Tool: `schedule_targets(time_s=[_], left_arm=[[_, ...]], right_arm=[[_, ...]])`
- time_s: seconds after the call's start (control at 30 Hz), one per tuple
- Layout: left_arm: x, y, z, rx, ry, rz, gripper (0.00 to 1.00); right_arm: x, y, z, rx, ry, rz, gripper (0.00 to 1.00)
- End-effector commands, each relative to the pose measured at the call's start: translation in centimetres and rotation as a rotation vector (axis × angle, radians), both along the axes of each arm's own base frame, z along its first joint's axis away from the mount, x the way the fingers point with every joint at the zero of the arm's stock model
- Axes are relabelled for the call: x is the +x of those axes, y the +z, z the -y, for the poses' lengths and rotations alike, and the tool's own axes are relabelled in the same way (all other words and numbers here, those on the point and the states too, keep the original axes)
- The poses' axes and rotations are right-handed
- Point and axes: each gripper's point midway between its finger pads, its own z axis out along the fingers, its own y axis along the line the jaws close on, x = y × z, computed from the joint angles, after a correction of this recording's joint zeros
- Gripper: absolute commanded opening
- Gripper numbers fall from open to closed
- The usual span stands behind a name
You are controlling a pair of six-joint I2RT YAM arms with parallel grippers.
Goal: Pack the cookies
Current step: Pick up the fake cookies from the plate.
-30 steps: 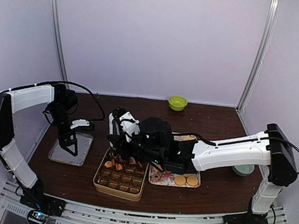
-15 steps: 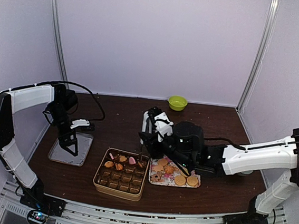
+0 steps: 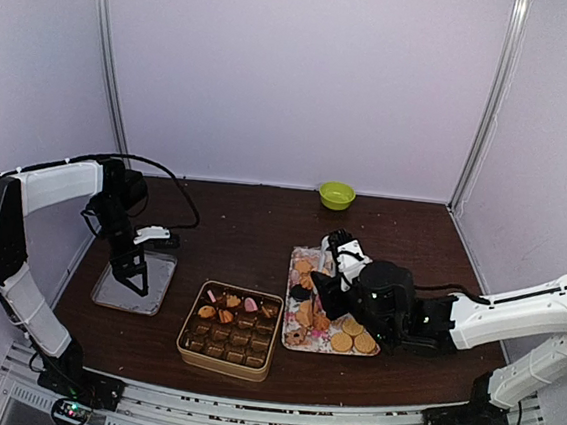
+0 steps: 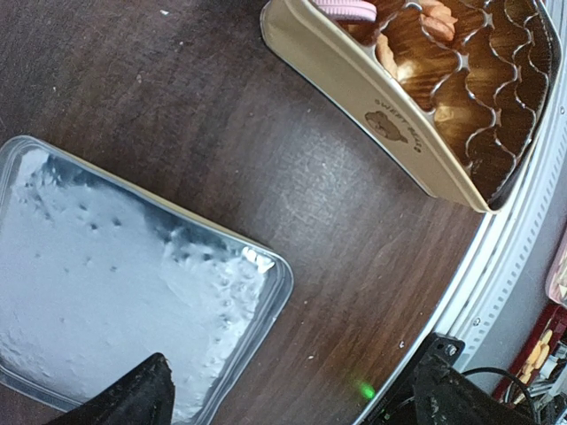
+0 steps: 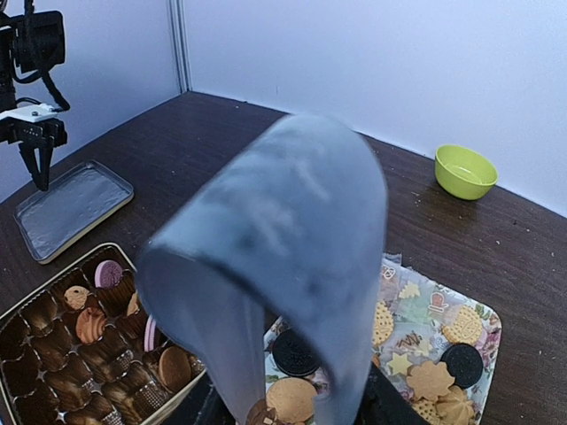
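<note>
Assorted cookies [image 3: 344,331] lie on a floral paper tray [image 3: 300,256]; the right wrist view shows tan cookies [image 5: 431,378] and a dark one [image 5: 297,351] on it. A few more cookies [image 3: 229,308] sit in the brown plastic compartments of the tan tin [image 3: 227,360], also seen in the right wrist view [image 5: 89,323]. My right gripper [image 3: 318,294] hovers well above the tray's left part. A blurred blue-grey bent strip [image 5: 292,204] covers its fingers; its two legs stand apart with nothing between them. My left gripper [image 3: 129,278] is open and empty over the silver lid [image 3: 158,291].
A green bowl [image 3: 336,195] stands at the back edge, also in the right wrist view [image 5: 465,171]. The silver lid [image 4: 106,266] lies left of the tin [image 4: 381,115], near the table's front edge and rail. My left finger [image 4: 133,398] points at the lid.
My right arm has swung right, from over the tin's far rows to over the cookie tray. The left arm has not moved.
</note>
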Motion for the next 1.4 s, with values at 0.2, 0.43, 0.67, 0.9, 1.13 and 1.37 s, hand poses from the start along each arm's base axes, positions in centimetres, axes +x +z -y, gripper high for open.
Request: schedule_targets(time_s=[0.2,0.43,0.67,0.9,1.13,1.37], left_arm=[[0.3,0.7,0.1,-0.015,0.010,0.011,0.97],[0.4,0.8,0.1,-0.012,0.008,0.012,0.97],[0.4,0.7,0.1,-0.016,0.009,0.009,0.97],[0.4,0.8,0.1,-0.010,0.007,0.010,0.97],[0.3,0.7,0.0,-0.008,0.006,0.007,0.97],[0.3,0.6,0.0,-0.009,0.005,0.006,0.97]], right_arm=[[1.2,1.6,0.6,0.079,-0.043,0.022,0.44],[1.6,2.7,1.9,0.090,-0.071,0.043,0.42],[1.6,2.4,2.1,0.110,-0.053,0.026,0.42],[1.5,1.1,0.7,0.130,-0.013,-0.011,0.42],[1.6,-1.1,0.5,0.090,-0.018,-0.042,0.41],[1.2,-1.1,2.0,0.085,-0.042,-0.037,0.41]])
